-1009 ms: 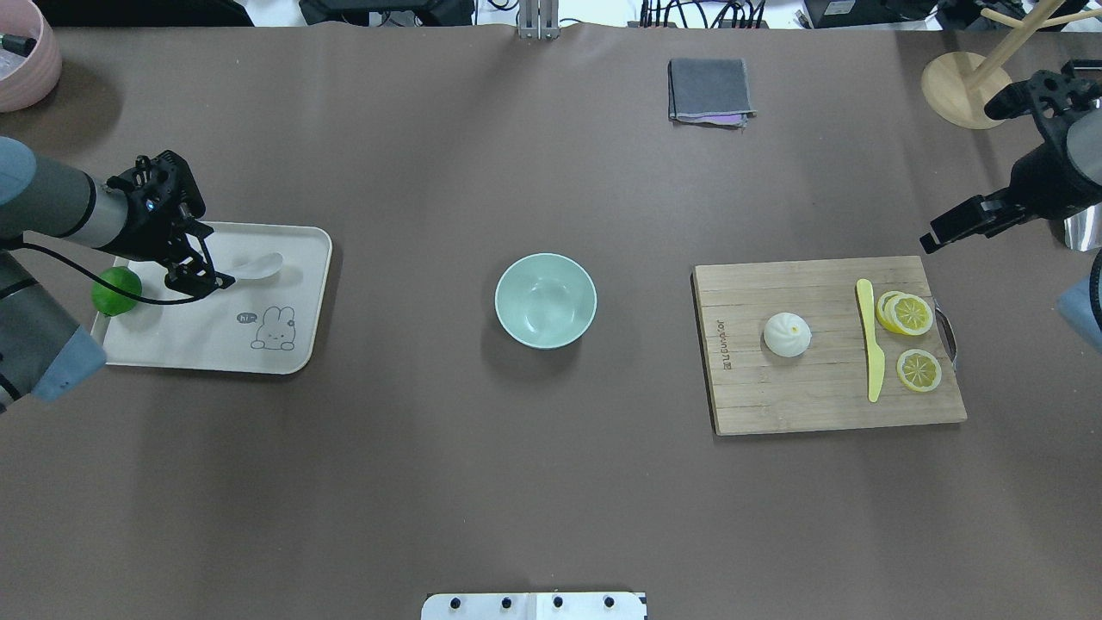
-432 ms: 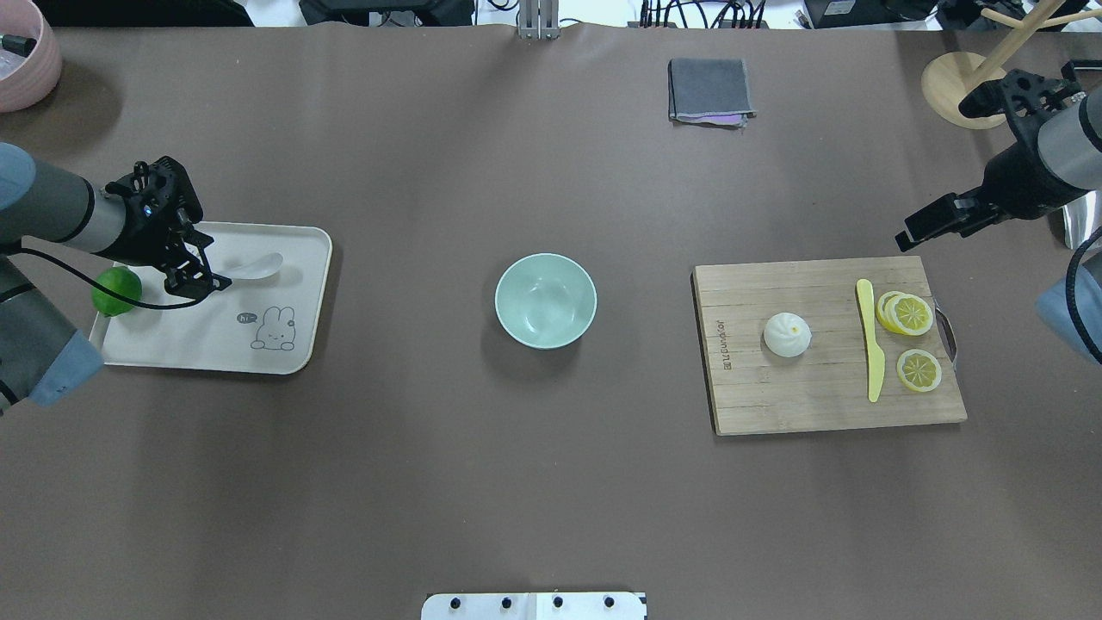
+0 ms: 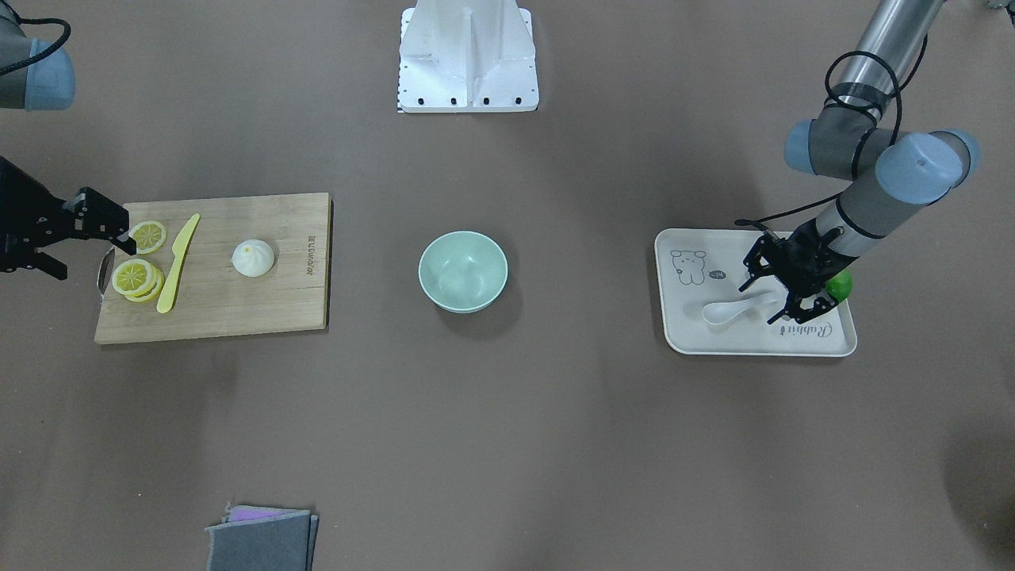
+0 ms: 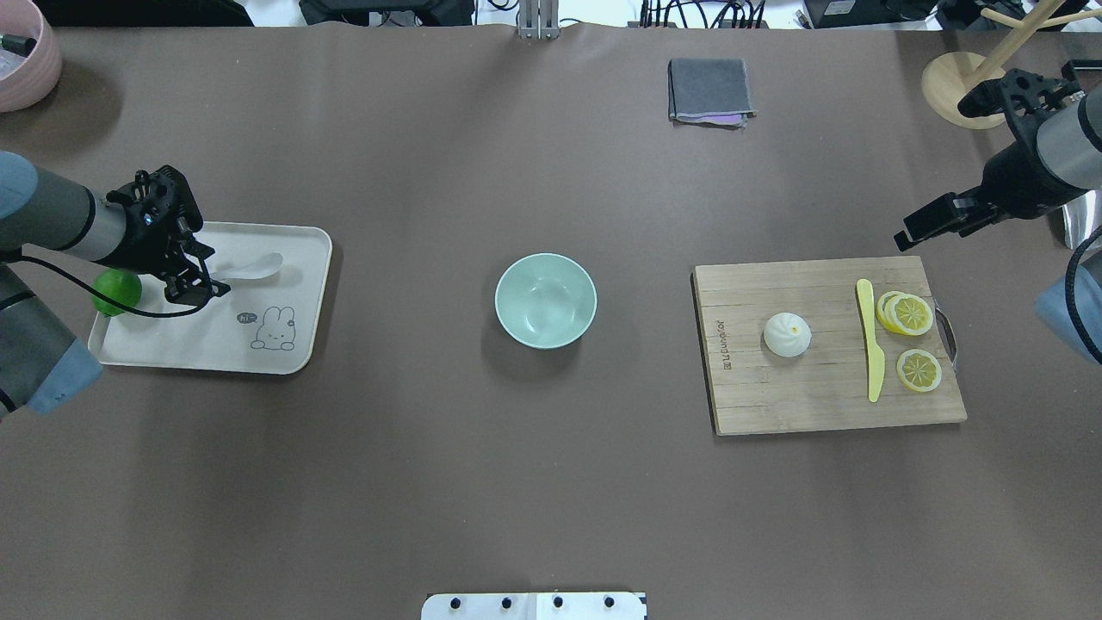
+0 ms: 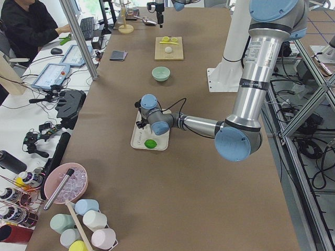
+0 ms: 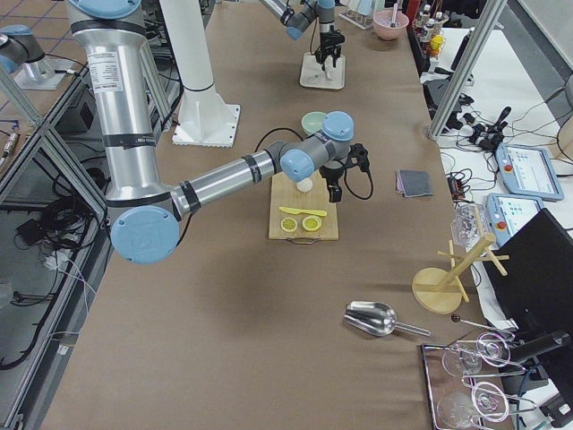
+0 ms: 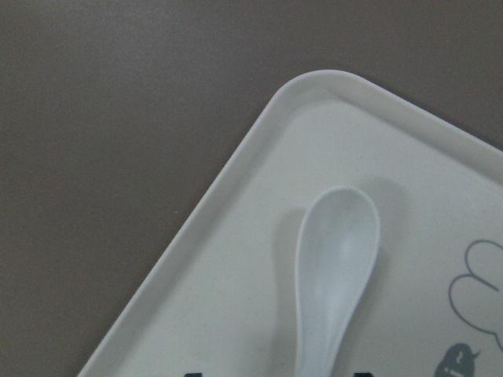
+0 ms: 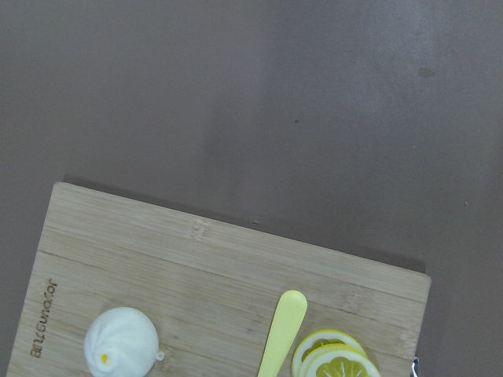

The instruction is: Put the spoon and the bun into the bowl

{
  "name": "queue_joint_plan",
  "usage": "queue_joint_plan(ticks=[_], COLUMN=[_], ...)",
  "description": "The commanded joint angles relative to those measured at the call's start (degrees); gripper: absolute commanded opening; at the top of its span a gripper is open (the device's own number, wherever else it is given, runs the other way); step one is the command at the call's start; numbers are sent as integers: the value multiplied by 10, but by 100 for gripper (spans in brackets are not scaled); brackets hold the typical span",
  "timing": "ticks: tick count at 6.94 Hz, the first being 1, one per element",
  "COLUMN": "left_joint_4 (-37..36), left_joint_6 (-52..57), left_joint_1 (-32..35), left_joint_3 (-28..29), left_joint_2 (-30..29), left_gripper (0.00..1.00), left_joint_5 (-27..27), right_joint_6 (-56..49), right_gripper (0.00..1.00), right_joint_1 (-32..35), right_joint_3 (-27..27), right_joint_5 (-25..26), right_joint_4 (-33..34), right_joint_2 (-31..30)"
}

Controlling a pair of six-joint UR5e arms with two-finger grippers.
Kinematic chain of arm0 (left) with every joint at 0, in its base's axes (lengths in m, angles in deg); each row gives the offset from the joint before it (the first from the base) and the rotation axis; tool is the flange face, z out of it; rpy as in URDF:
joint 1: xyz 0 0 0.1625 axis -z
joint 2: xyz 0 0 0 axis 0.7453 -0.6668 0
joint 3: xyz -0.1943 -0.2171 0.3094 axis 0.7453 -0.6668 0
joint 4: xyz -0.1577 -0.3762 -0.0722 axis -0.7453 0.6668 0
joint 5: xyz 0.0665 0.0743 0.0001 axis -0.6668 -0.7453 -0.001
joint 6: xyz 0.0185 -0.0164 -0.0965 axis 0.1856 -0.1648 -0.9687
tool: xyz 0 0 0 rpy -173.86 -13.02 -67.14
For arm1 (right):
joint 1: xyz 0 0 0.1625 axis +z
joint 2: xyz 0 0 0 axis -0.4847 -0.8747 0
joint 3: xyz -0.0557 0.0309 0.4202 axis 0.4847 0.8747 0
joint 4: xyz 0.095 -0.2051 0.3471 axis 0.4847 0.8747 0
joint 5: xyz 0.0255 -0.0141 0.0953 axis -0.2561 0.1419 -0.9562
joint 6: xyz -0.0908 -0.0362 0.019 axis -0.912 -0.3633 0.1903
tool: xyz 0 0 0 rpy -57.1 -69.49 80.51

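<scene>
Over the last second the left gripper (image 3: pixel 760 300) has settled lower over the tray (image 4: pixel 301 234), and its open fingers now straddle the handle of the spoon (image 4: pixel 255 266). The wrist view shows the two dark fingertips at either side of the handle, with the scoop lying straight ahead of them. Nothing is clamped yet. The spoon has not shifted, so this reads as the last moment before closing. A lime (image 4: pixel 116 289) sits just behind the gripper, clear of the fingers.

The right gripper (image 3: pixel 92 254) has swung in toward the board (image 4: pixel 818 405) and has barely moved in the last instant. It hangs off the board's outer far corner, fingers apart and holding nothing. The bun (image 4: pixel 787 334) lies well ahead of it — beyond the yellow knife (image 4: pixel 871 340) and the lemon slices (image 4: pixel 908 314), which are nearer the gripper — and is untouched.

The bowl (image 4: pixel 545 300) stands midway between the two grippers, well apart from both and empty. So both halves of the task are still to do. The left arm looks one squeeze from lifting, while the right must still reach past the knife to get over the bun.
</scene>
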Motion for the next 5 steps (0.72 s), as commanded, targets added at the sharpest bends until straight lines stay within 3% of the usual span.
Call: queue_joint_plan(ticks=[1,2,3,5], left_joint_4=[0,1,1,-3], left_joint_6=[-5,-5,-6,-27], left_joint_1=[-10,-11,-11,-2], left_joint_3=[-2,-2,-9,-66], left_joint_2=[4,7,20,43], left_gripper=[67,48,0,0], left_joint_5=[0,0,-1,5], right_joint_6=[0,0,0,29], right_gripper=[100,100,100,100], right_joint_1=[-1,0,-1,-2], right_joint_3=[-1,-2,-3,-4], right_joint_5=[1,1,0,1], right_joint_4=[0,0,0,0], right_joint_2=[0,1,1,10])
